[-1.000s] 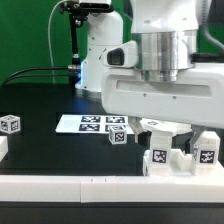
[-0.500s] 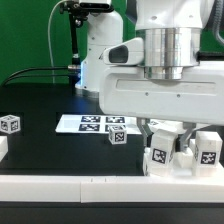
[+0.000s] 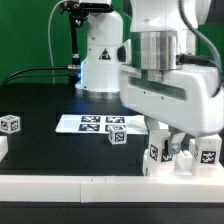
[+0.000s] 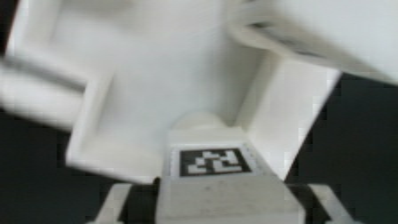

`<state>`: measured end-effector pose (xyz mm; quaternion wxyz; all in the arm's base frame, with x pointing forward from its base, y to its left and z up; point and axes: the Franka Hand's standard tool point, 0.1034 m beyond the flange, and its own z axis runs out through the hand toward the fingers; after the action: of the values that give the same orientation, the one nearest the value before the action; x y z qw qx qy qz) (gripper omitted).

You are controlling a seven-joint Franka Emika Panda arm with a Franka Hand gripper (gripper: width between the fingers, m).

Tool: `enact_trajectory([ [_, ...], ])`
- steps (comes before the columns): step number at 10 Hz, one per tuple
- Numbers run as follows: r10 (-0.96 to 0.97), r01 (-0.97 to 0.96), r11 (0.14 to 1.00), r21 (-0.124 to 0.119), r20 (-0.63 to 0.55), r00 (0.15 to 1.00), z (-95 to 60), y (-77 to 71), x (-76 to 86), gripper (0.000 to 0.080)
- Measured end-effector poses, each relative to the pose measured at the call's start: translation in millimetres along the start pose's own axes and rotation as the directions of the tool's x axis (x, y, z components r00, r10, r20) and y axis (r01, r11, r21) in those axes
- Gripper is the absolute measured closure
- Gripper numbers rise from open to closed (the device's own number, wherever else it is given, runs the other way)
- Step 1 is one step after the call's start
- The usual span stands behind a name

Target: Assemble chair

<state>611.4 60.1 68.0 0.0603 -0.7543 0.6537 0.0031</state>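
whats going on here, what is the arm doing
The robot arm is building a small white chair from tagged blocks. Its claw is low over a cluster of chair parts at the exterior view's right. Whether it grips one cannot be told. A loose tagged cube lies far to the exterior view's left, and another small part sits by the marker board.

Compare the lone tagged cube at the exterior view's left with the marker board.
The cube is chunky and stands up as a block; the marker board lies thin and flat. The cube shows one tag per visible face; the marker board carries several side by side. Both are white with black-and-white tags.
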Motion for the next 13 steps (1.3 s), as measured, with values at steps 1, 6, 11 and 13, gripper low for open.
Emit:
enact_trajectory([
  [1, 0.124, -0.124, 0.992, 0.006, 0.013, 0.992, -0.5, -0.8, 0.4, 0.051],
  [6, 0.311, -0.311, 0.95, 0.008, 0.015, 0.95, 1.3, 2.4, 3.1, 0.0509],
  [11, 0.187, -0.188, 0.982, 0.013, 0.026, 0.982, -20.2, 3.3, -6.3, 0.0152],
  [13, 0.177, -0.178, 0.984, 0.004, 0.03, 0.984, -19.7, 2.4, -9.6, 0.0152],
])
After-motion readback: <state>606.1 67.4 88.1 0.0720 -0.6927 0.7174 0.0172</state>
